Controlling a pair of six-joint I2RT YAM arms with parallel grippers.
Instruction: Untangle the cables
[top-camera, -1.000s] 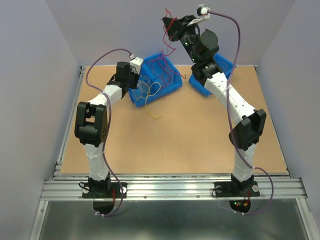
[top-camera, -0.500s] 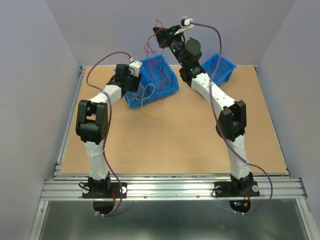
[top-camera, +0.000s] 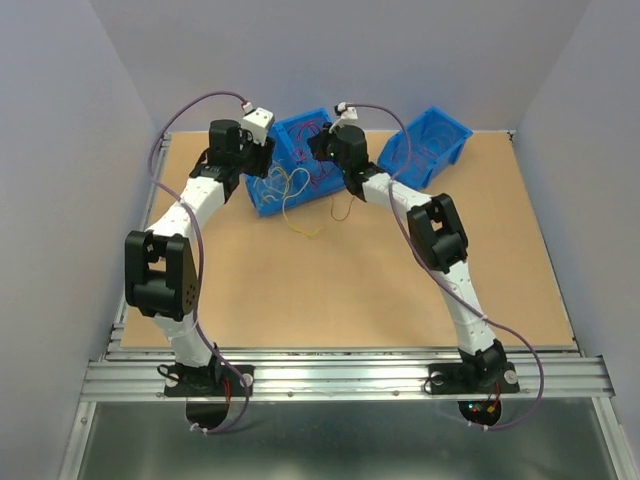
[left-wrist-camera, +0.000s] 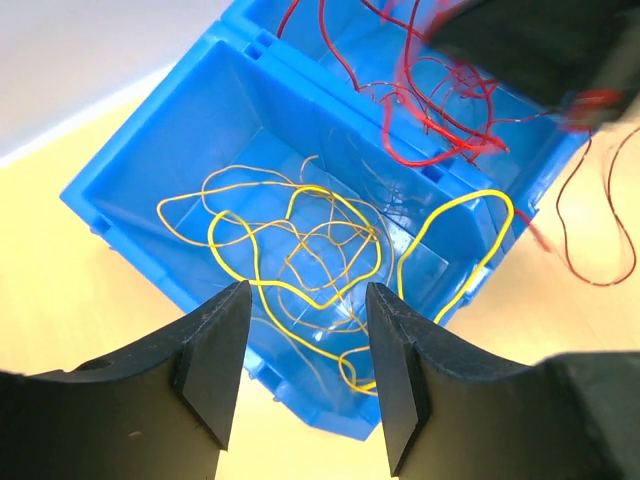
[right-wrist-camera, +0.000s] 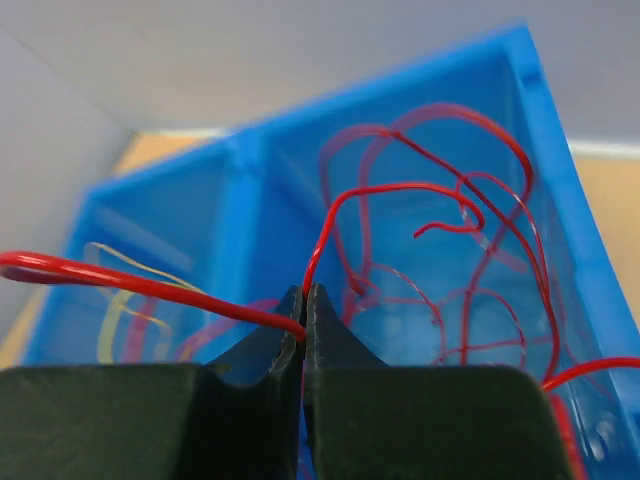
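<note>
The right hand (right-wrist-camera: 303, 305), pinching a red cable (right-wrist-camera: 150, 288), has been brought down to the bin (right-wrist-camera: 560, 140) ahead, and the left hand (left-wrist-camera: 305, 295) spread above yellow cables (left-wrist-camera: 300, 245), suggesting colours are being separated.

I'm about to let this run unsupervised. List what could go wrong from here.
1. The right hand is shut on one red cable that runs on into the red tangle in the blue bin; pulling may tighten the tangle or drag the bin.
2. The left hand is open over the looped yellow cable and orange strands; closing there could pinch several at once.
3. Both hands crowd the same bin and might collide.
</note>
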